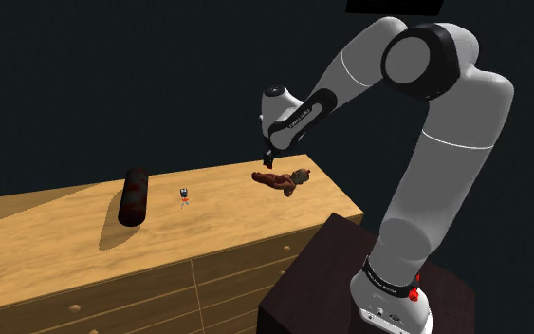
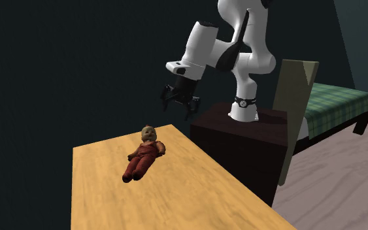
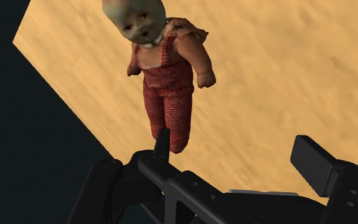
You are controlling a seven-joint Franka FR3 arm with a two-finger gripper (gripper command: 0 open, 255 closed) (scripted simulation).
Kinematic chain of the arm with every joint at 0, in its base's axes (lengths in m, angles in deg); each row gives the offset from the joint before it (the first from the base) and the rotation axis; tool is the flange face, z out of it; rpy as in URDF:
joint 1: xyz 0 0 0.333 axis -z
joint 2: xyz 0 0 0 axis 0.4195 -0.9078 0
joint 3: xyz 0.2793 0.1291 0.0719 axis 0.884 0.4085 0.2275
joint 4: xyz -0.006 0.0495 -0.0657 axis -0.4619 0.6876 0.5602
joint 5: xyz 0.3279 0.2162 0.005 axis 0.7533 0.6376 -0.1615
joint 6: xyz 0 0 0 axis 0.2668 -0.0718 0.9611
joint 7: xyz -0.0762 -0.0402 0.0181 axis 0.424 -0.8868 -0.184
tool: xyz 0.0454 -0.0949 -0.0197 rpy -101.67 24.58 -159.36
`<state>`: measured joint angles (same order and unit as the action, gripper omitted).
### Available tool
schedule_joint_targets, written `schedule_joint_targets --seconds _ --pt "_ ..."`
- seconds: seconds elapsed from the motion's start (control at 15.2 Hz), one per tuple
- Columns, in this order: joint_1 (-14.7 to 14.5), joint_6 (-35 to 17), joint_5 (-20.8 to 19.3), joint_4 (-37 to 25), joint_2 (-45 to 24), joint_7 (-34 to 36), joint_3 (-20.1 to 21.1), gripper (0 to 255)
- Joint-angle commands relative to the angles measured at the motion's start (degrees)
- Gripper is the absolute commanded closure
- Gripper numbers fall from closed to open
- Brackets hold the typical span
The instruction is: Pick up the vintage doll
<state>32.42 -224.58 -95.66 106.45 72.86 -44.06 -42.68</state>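
Observation:
The doll (image 1: 282, 179) lies face up on the wooden dresser top (image 1: 56, 237), near its end closest to the stand. It has a pale head and red overalls (image 2: 145, 153). My gripper (image 1: 269, 158) hangs in the air just above it, touching nothing. From the second exterior view the gripper (image 2: 180, 106) is above and slightly beyond the doll's head. In the wrist view the doll (image 3: 165, 70) lies ahead of the open gripper (image 3: 234, 141), its legs pointing toward the fingers (image 3: 316, 159), which stand wide apart and hold nothing.
A dark red cylinder (image 1: 134, 194) lies on the dresser top in the shoulder view's left, with a small dark object (image 1: 185, 194) beside it. The dark stand (image 2: 241, 131) adjoins the dresser. A bed with a green checked cover (image 2: 333, 101) stands behind it.

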Motion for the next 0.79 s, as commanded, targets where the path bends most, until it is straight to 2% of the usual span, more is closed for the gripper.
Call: schedule_joint_targets --seconds 0.0,0.73 --pt "0.6 -2.6 -1.4 -2.3 -4.7 -0.3 -0.6 0" --pt "3.0 -10.0 -5.1 -20.6 -29.5 -2.8 -2.7 0"
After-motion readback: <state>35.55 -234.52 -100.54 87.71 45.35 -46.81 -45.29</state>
